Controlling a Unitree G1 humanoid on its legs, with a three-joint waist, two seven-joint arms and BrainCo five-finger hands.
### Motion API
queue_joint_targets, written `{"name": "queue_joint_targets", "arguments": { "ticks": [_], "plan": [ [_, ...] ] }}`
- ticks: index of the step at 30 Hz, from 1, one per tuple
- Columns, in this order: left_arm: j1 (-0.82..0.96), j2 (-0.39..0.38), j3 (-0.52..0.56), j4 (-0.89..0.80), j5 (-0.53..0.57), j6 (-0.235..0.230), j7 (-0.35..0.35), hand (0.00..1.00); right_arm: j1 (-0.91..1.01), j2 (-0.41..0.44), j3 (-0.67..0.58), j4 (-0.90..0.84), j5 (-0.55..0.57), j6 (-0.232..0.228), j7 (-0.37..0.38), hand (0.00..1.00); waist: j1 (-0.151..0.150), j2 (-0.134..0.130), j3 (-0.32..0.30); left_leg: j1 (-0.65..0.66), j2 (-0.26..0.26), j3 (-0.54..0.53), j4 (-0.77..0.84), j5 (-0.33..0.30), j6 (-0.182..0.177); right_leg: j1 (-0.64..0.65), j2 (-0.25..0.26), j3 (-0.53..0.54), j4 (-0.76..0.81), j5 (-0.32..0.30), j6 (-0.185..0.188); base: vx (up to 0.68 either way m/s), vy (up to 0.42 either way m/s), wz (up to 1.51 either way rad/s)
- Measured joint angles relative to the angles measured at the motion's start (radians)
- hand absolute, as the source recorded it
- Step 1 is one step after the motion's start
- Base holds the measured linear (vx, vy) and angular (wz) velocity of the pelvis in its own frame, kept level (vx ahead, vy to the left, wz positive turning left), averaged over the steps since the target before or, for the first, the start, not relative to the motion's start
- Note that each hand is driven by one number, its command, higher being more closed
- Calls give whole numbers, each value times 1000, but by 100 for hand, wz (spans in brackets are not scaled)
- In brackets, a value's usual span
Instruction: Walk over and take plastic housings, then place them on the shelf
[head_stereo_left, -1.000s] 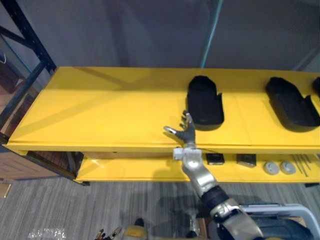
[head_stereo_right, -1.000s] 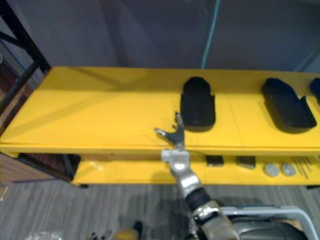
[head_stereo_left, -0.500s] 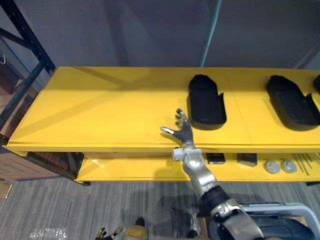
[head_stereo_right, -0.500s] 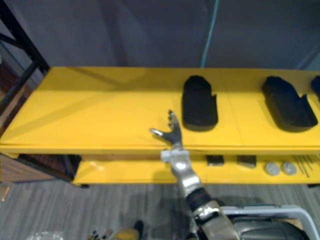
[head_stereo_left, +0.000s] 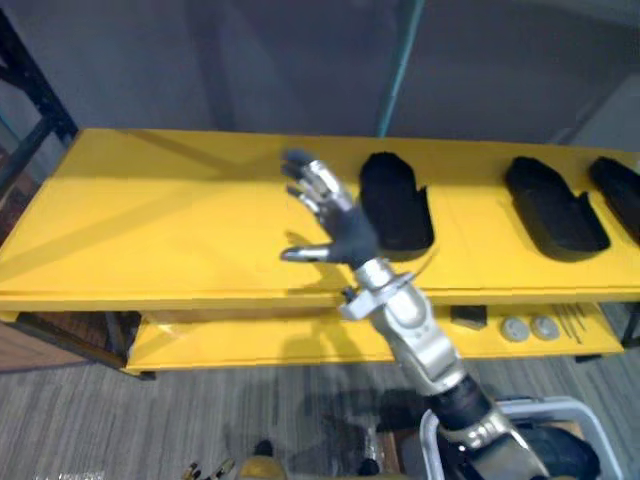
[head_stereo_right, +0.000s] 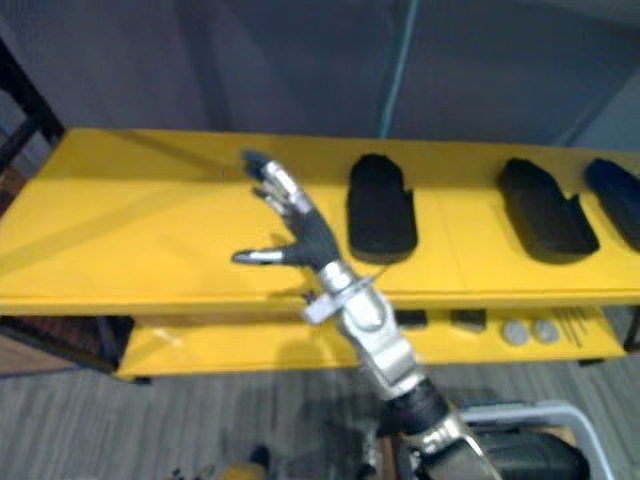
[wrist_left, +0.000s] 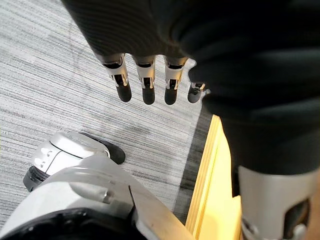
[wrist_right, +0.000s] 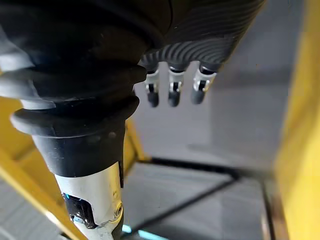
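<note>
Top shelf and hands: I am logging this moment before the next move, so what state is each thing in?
Right hand: open, fingers spread, up over the top shelf, holding nothing.
Left hand: open, fingers straight, above the floor.
Nearest housing: lying on the top shelf, not held.
Middle housing: lying on the top shelf, not held.
Far housing: lying on the top shelf, cut off by the view's edge.
</note>
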Motion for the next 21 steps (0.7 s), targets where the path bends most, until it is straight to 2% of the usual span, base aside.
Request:
{"name": "queue_joint_targets", "arguments": {
  "ticks": [2, 5, 7, 8, 10, 11, 16, 18, 19, 20, 21],
  "plan": [
    [0, 1, 0, 7, 0, -8, 0, 0, 79, -36, -56, -34, 14, 9, 10, 0, -6, 0, 0, 13, 0, 12, -2, -3, 2, 1, 0, 17, 4, 0, 0, -18, 12, -23],
    [10, 2, 0, 19, 0, -26, 0, 0, 219, -61, -150, -72, 55, 15, 42, 0, -33, -2, -5, 17, 0, 30, -1, -8, 2, -4, 1, 32, 5, -1, -1, -15, 11, -17],
    [22, 0, 0, 19, 0, -35, -1, 0, 297, -65, -202, -88, 85, 15, 71, 0, -51, -2, -7, 19, 2, 47, -1, -12, 2, -15, 5, 51, 8, 0, -1, -4, 8, -29],
    [29, -1, 0, 19, -1, -39, -2, 0, 376, -65, -245, -98, 120, 11, 108, 0, -63, -1, -8, 29, 5, 62, -2, -17, 0, -16, 9, 68, 8, 0, -1, 9, 5, -24],
    [31, -2, -1, 21, -1, -39, -8, 0, 437, -64, -266, -98, 155, 7, 139, 0, -72, 4, -13, 34, 8, 71, -1, -22, -2, -16, 12, 76, 8, 0, -1, 16, 3, -20],
    [35, -5, -19, 19, -2, -39, -36, 0, 567, -41, -304, -67, 274, -19, 274, 0, -108, 34, -46, 46, 8, 94, -3, -26, -3, -20, 13, 93, 9, -1, 0, 5, -1, -8],
    [34, -5, -20, 19, -2, -39, -36, 0, 571, -41, -305, -65, 274, -21, 275, 0, -110, 35, -45, 45, 8, 95, -3, -26, -3, -22, 13, 94, 9, -1, 0, 0, 0, 0],
    [26, -5, -21, 18, -1, -38, -37, 0, 587, -41, -322, -61, 274, -23, 274, 0, -116, 43, -48, 27, 8, 94, 2, -26, -3, -37, 12, 94, 15, -1, 0, -1, 0, 5],
    [17, -5, -23, 18, 0, -37, -39, 0, 593, -40, -351, -60, 274, -23, 270, 0, -124, 42, -49, 9, 6, 87, 18, -26, -2, -43, 7, 86, 18, -1, 0, -11, 1, 22],
    [7, -4, -28, 18, 1, -35, -41, 0, 593, -39, -384, -59, 274, -23, 254, 0, -135, 56, -39, -10, 2, 88, 41, -26, -2, -45, 0, 76, 22, -2, -1, -20, 2, 25],
    [-1, -4, -35, 18, 1, -33, -41, 0, 593, -39, -403, -59, 274, -24, 246, 0, -141, 56, -35, -16, 0, 91, 53, -26, -2, -45, -3, 74, 26, -2, -2, -44, 9, 22]
  ]
}}
